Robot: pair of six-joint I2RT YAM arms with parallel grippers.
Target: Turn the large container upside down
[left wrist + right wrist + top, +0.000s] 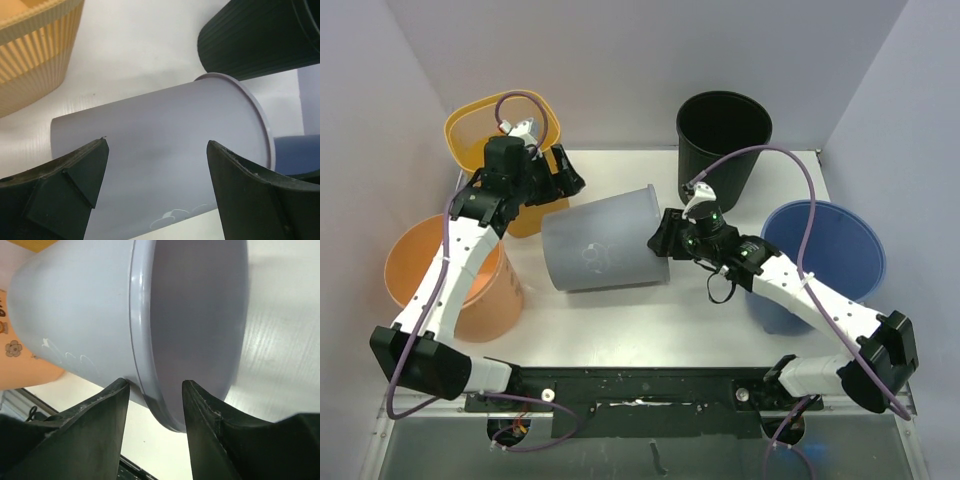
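The large container (605,250) is a grey bucket lying on its side in the middle of the table, with its mouth to the right and its base to the left. My right gripper (663,240) is at the mouth. In the right wrist view the bucket's rim (142,340) runs between the jaws of the right gripper (154,381), one finger outside the wall and one inside, and the jaws stand apart without clamping it. My left gripper (560,175) hovers behind the bucket. In the left wrist view the left gripper (156,142) is wide open over the grey wall (160,125).
A yellow basket (485,125) stands at the back left, with an orange bucket (420,265) on the left in front of it. At the back stands a black ribbed bin (723,125), and a blue bucket (840,245) is on the right. Walls enclose the table.
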